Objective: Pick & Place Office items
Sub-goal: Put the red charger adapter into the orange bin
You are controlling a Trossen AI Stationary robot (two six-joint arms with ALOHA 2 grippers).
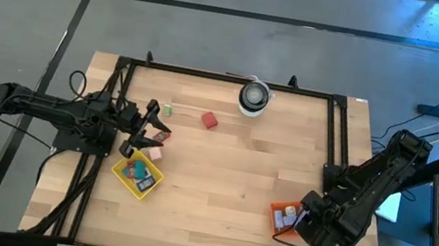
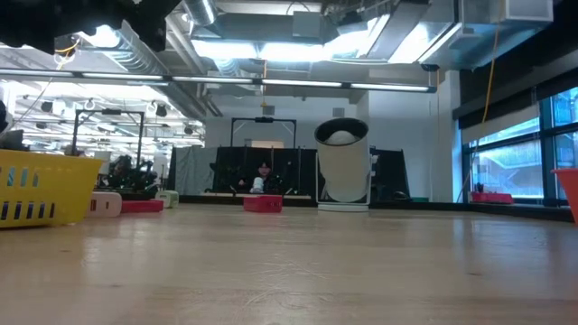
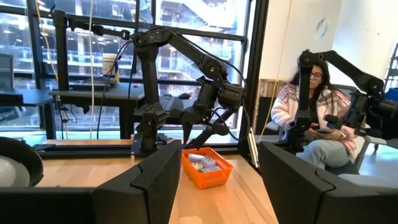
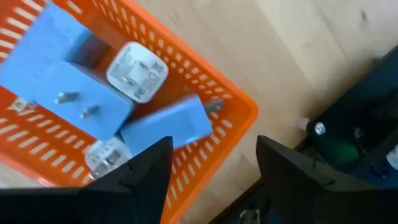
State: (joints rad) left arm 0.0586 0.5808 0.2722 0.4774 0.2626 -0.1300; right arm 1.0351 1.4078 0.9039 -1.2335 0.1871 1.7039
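My left gripper (image 1: pixel 145 127) (image 3: pixel 219 152) is open and holds nothing. It hovers at the table's left, just beyond the yellow tray (image 1: pixel 138 174) that holds several small pieces. Loose pieces lie on the wood near it: a green one (image 1: pixel 167 110), a red one (image 1: pixel 209 120), a red-and-pink one (image 1: pixel 162 136) and a pink one (image 1: pixel 154 153). My right gripper (image 1: pixel 304 214) (image 4: pixel 214 146) is open and empty, pointing down over the orange tray (image 1: pixel 282 218) (image 4: pixel 236 102). That tray holds blue blocky pieces (image 4: pixel 74 87) with metal prongs and white ones (image 4: pixel 138 70).
A white cup-like holder with a black rim stands near the table's far edge. A black frame (image 1: pixel 227 77) runs around the table. A seated person (image 3: pixel 314 118) shows in the room beyond. Bare wood spreads across the table's middle (image 1: pixel 228 177).
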